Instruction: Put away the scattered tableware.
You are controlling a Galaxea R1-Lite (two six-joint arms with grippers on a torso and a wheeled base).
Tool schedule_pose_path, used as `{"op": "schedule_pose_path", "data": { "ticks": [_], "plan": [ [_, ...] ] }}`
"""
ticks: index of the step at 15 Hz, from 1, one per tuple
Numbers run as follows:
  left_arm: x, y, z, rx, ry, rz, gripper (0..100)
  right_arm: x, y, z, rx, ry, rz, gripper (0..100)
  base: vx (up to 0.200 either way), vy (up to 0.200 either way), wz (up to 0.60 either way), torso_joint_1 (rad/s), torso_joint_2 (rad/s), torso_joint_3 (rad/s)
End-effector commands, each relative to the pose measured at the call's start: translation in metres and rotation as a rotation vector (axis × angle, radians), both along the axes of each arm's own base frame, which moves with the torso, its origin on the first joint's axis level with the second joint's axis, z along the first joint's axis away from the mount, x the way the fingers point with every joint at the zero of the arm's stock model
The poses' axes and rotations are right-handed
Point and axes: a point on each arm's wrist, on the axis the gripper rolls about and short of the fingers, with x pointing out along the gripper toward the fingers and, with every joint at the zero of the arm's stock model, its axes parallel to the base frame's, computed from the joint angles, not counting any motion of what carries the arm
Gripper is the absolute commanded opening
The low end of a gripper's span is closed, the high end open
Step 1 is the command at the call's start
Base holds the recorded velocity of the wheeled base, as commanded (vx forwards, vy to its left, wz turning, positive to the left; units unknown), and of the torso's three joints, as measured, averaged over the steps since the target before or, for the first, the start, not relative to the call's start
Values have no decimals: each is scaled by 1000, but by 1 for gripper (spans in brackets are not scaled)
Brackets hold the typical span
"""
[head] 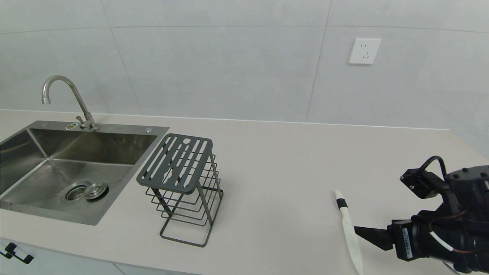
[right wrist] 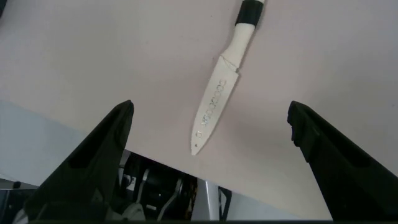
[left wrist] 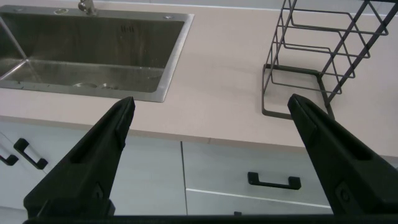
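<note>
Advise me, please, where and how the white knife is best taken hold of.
Likely the handle of the knife, beside the black band, with the right claw coming straight down across its width: it lies flat on the counter, and the blade tapers thin.

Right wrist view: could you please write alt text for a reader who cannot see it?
A white knife lies flat on the beige countertop, untouched, ahead of the open right gripper. Its blade tip points toward the counter's near edge.
</note>
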Motion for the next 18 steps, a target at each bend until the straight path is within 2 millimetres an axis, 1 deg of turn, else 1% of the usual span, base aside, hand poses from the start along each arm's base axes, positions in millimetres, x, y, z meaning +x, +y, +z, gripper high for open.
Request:
{"op": "schedule_pose_path", "data": {
  "ticks": [1,4,5,8,12,15,18],
  "plan": [
    [0,0,0,-1,3,0,100,6,10,-10,-29,52,21,100,0,0,0,0,0,0],
    [0,0,0,-1,1,0,100,19,19,-24,-91,89,-14,100,0,0,0,0,0,0],
    [0,0,0,-1,0,0,100,27,27,-30,-126,94,-57,100,0,0,0,0,0,0],
    [0,0,0,-7,0,2,100,33,39,-50,-190,151,-74,100,0,0,0,0,0,0],
    [0,0,0,-8,0,2,100,40,46,-52,-195,147,-90,100,0,0,0,0,0,0],
    [0,0,0,-8,0,2,100,43,45,-58,-208,168,-98,100,0,0,0,0,0,0],
    [0,0,0,-8,0,3,100,61,43,-58,-207,153,-154,100,0,0,0,0,0,0]
  ]
}}
